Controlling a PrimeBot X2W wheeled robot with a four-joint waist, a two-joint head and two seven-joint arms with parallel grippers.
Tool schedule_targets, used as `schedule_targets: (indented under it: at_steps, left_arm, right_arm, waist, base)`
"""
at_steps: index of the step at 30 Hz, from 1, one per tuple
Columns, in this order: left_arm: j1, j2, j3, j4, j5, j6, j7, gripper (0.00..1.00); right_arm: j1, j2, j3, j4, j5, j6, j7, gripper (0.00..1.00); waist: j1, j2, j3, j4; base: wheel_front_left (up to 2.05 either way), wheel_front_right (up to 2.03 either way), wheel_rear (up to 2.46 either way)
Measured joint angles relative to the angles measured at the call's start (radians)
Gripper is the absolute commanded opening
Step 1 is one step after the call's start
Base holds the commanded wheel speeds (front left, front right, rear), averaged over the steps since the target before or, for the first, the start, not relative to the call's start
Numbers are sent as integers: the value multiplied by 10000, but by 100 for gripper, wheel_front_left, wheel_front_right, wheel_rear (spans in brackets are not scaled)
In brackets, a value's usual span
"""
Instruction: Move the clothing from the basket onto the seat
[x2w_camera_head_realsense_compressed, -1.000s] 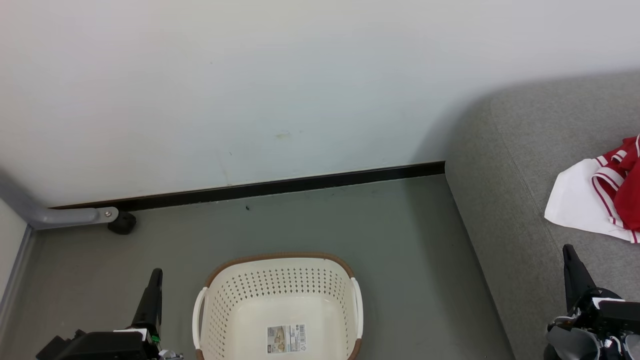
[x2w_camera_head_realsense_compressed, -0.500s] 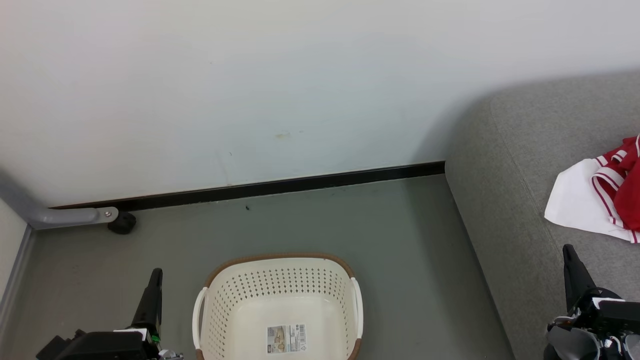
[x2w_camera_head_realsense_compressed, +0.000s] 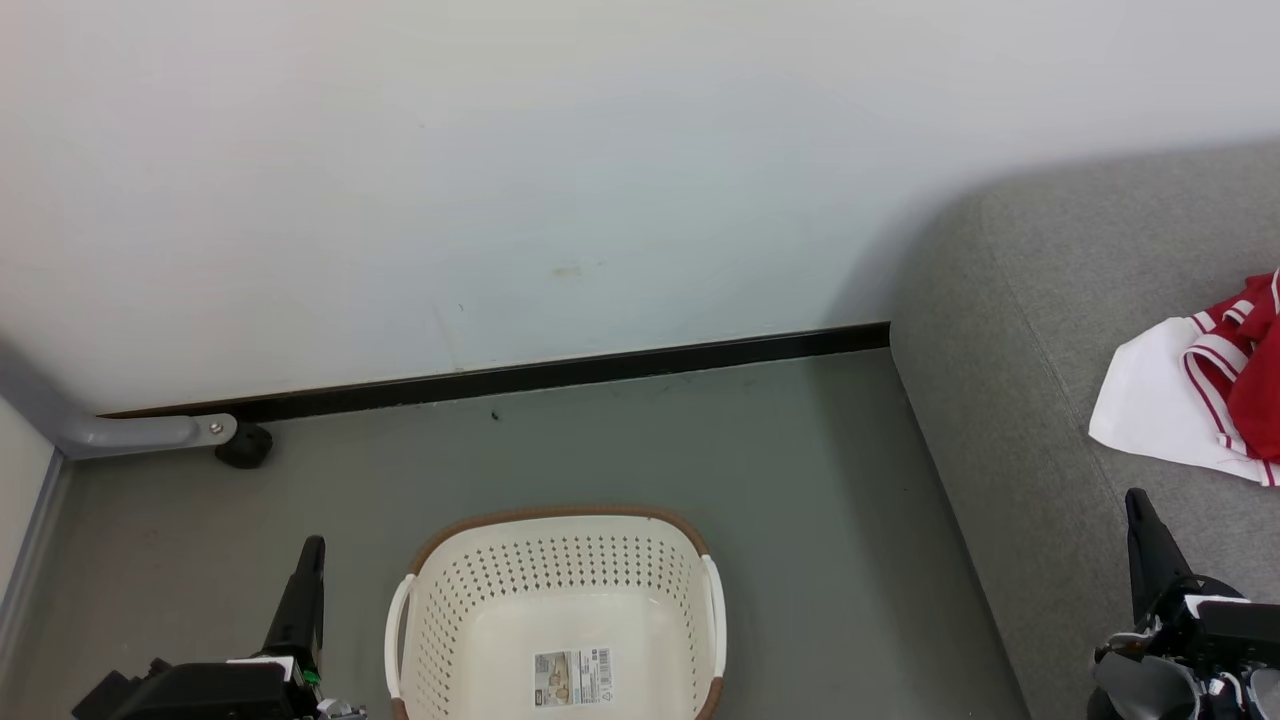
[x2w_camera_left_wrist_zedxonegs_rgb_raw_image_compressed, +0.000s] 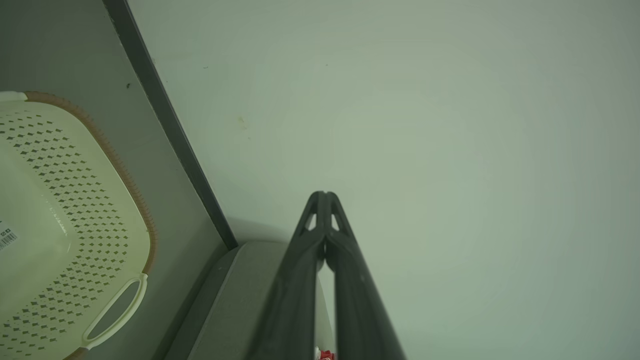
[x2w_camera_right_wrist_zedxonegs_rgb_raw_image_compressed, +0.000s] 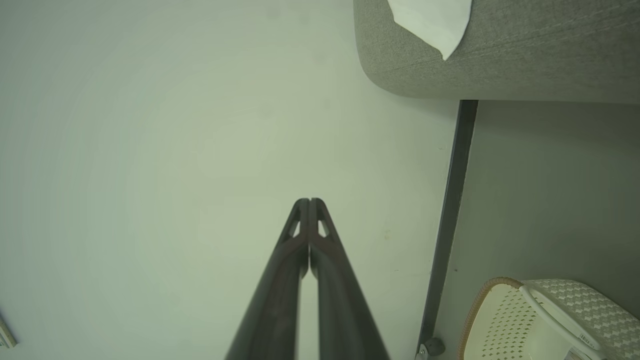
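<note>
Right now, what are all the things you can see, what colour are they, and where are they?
Basket: one, cream-white with a brown rim, on the floor at the bottom middle, no clothes in it.
Sticker: one, pale with a barcode, on the basket's floor.
Clothing: one heap, white and red with white stripes, on the sofa at the right edge.
Sofa: one, light grey, right side.
Wall: one, white, across the top.
Skirting strip: one, black, along the foot of the wall.
Floor: grey, under the basket.
Metal leg: one, grey, far left, with a black wheel.
Left gripper: one, dark, shut, lower left.
Right gripper: one, dark, shut, lower right, over the sofa.
</note>
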Motion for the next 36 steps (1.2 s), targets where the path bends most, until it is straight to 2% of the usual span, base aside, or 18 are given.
schedule_targets:
  at_steps: [36]
  left_arm:
    - [0,0,-2,-15,-13,0,0,0]
  right_arm:
    - [3,0,0,-4,2,0,-2,0]
  waist:
    - [-1,0,0,0]
  base:
    - [0,0,0]
